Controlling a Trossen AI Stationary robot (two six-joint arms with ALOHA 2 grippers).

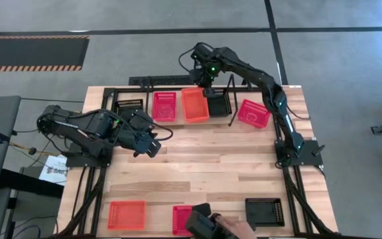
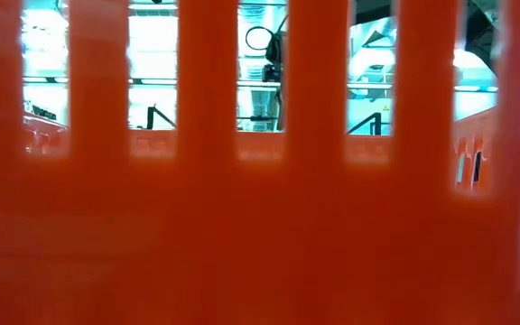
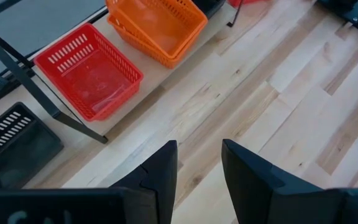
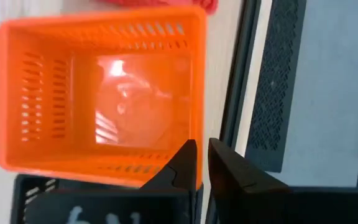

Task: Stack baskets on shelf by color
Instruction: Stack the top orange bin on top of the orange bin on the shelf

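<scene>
My right end effector point(image 4: 202, 163) sits at the far edge of the orange baskets point(image 1: 194, 105) stacked mid-shelf point(image 1: 171, 121), fingers parted only a sliver around the rim, gripping nothing that I can confirm. If I lift away now, I reckon a finger could snag the mesh wall and drag the stack askew. My left end effector point(image 3: 199, 180) waits half open and empty over the table point(image 1: 204, 166), near the shelf's left end.

Right arm extended far forward, right gripper point(image 4: 202, 163) fingers slightly parted. Left arm folded, left gripper point(image 3: 199, 165) fingers parted, empty.
</scene>
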